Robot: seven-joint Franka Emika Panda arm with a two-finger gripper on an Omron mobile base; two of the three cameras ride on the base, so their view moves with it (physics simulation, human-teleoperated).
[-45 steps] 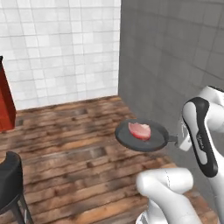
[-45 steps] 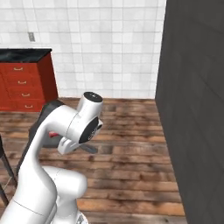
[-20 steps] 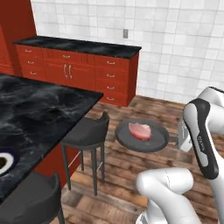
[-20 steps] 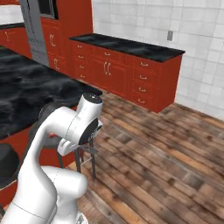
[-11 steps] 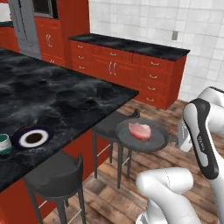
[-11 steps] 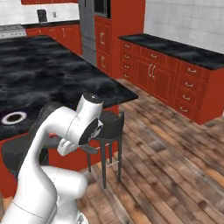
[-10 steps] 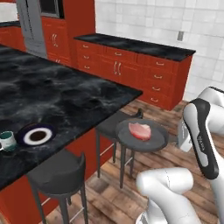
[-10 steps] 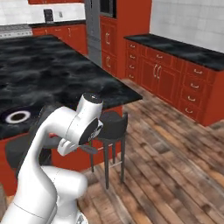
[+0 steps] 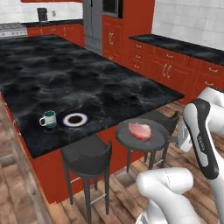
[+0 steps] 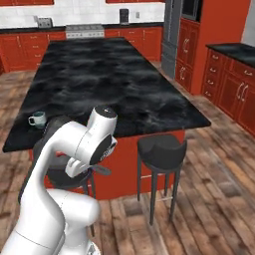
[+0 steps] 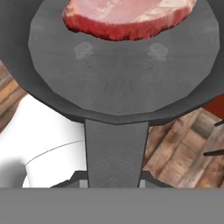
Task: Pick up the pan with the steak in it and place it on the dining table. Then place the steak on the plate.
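The dark grey pan (image 9: 142, 139) hangs level in the air just off the near corner of the dining table (image 9: 87, 76), above a stool. The pink-red steak (image 9: 139, 130) lies in it. My gripper (image 9: 178, 139) is shut on the pan's handle at the right. In the hand view the pan (image 11: 118, 70) spreads out ahead, the steak (image 11: 127, 17) rests at its far side, and the handle (image 11: 116, 148) runs back into my gripper (image 11: 114, 180). The plate (image 9: 75, 119) with the white ring sits near the table's front edge, left of the pan.
A white-teal mug (image 9: 49, 118) stands just left of the plate. Two black stools (image 9: 87, 155) (image 10: 160, 148) stand along the table's near side. Red cabinets (image 9: 175, 65) with a dark counter line the far wall. The floor is wood planks.
The whole picture has shifted as the base drove and turned: the table, plate and mug have moved farther away and further right. The pan with the steak stays in my shut gripper.
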